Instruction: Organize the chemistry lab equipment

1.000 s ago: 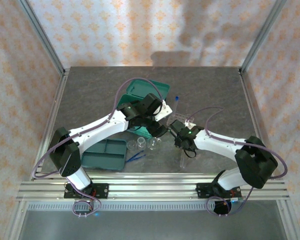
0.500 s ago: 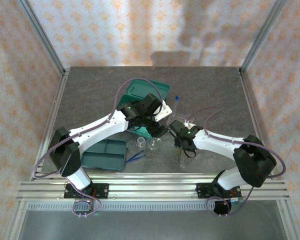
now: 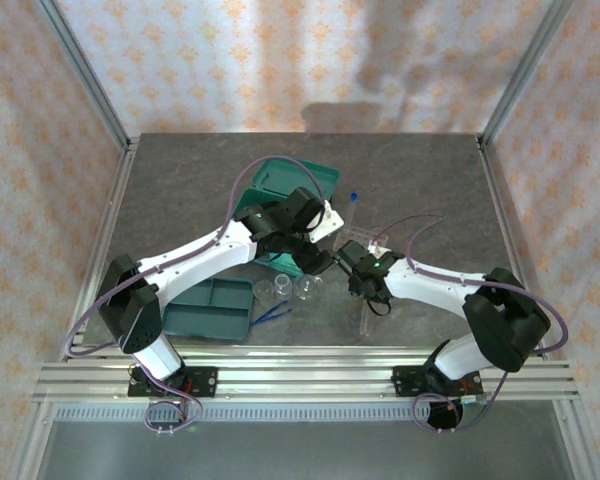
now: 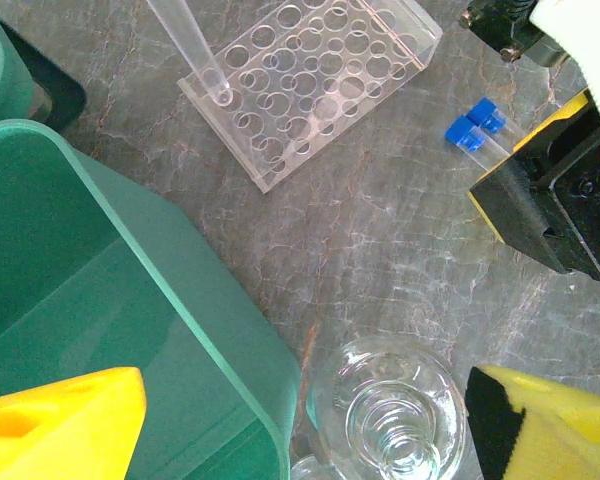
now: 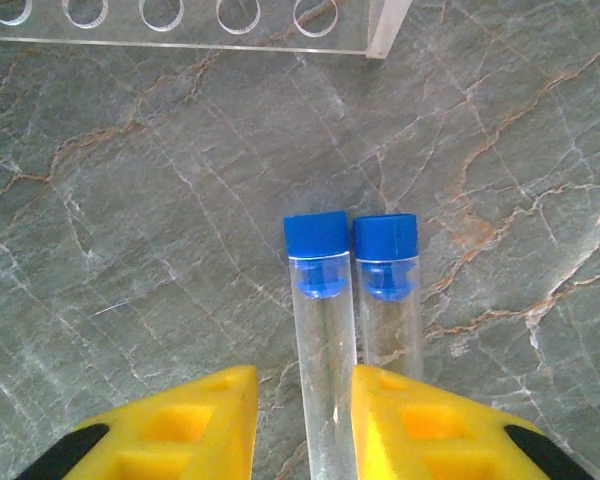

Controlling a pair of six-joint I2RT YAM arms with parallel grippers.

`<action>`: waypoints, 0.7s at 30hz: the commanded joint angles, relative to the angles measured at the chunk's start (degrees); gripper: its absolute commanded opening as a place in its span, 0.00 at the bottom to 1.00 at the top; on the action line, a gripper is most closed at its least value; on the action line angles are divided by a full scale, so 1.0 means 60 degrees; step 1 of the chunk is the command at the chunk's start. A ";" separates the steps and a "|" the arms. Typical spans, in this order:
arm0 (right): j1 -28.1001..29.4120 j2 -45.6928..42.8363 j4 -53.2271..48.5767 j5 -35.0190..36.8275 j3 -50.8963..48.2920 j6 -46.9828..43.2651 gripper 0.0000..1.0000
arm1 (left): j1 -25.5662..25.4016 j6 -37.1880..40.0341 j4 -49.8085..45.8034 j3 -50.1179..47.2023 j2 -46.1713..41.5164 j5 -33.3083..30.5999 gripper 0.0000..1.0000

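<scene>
Blue-capped test tube point(image 5: 323, 330) w/in right tool point(image 5: 302, 390), can't tell if gripped; left tool point(image 4: 305, 385) wide open

White-shelled left arm point(image 3: 192, 256) and right arm point(image 3: 437, 286) with black joints, thin purple cables point(image 3: 241, 187) looped alongside, green light point(image 3: 380, 266) on the right one, blocky yellow pincer fingers point(image 5: 170, 430).

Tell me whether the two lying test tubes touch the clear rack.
Apart. Right wrist view shows bare table between the test tubes and the rack.
</scene>
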 commanded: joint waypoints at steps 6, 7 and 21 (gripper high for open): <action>0.0073 0.0209 -0.0016 0.0224 0.0017 -0.0031 0.30 | 0.0163 -0.0228 0.0438 0.0054 -0.0407 -0.0280 0.86; 0.0073 0.0233 -0.0015 0.0209 0.0047 -0.0044 0.30 | 0.0178 -0.0256 0.0442 0.0074 -0.0391 -0.0347 0.86; 0.0073 0.0547 0.0115 0.0069 0.0227 -0.0184 0.28 | 0.0397 -0.0454 0.0485 0.0154 -0.0290 -0.0738 0.86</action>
